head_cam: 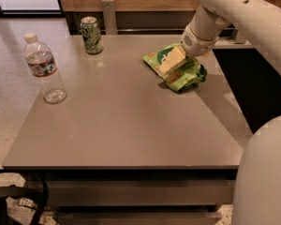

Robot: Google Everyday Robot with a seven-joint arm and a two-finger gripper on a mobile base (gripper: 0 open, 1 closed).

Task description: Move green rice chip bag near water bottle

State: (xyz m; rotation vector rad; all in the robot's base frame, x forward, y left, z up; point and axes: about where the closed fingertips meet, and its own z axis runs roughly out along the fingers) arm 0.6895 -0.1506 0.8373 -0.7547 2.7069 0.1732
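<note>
Gripper [173,60] down on the green rice chip bag [186,77], touching its top; clamped or spread, cannot tell. Bag lying on the surface [131,125] near the far right edge. Water bottle [43,69] upright by the left edge, well apart; green can [91,35] at the back; open surface between bag and bottle.

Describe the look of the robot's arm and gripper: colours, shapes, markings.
The arm is smooth, tubular and off-white, with small dark holes. The gripper, at the green rice chip bag on the table, is pale cream and blocky. No cables show.
</note>
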